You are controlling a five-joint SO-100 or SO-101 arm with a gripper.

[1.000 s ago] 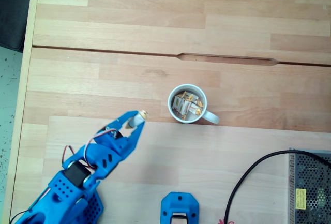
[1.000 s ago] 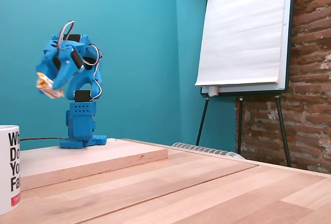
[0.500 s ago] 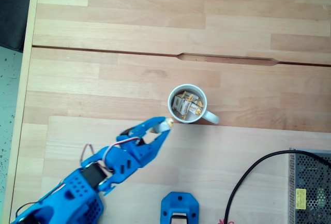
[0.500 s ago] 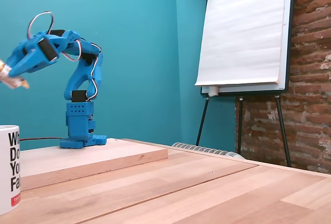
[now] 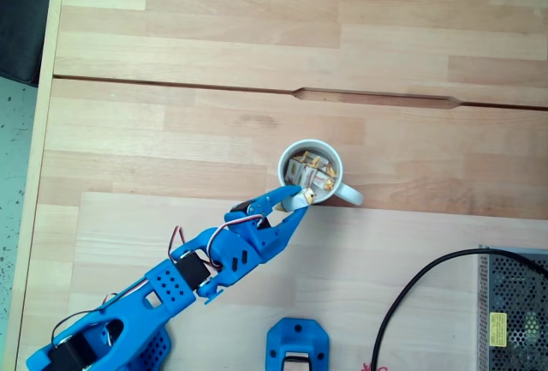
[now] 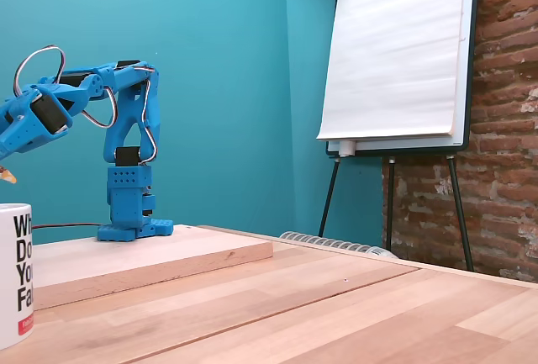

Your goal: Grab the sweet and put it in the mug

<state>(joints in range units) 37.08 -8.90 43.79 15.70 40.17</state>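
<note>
From above I see my claw (image 5: 297, 199) pinched on the sweet (image 5: 302, 197), which sits right at the fingertips over the lower-left rim of the mug (image 5: 336, 185). Other wrapped sweets lie inside the mug, which stands on the wooden table (image 5: 214, 45). In the side fixed view the sweet's orange end (image 6: 7, 176) hangs just above the mug's rim (image 6: 15, 209).
</note>
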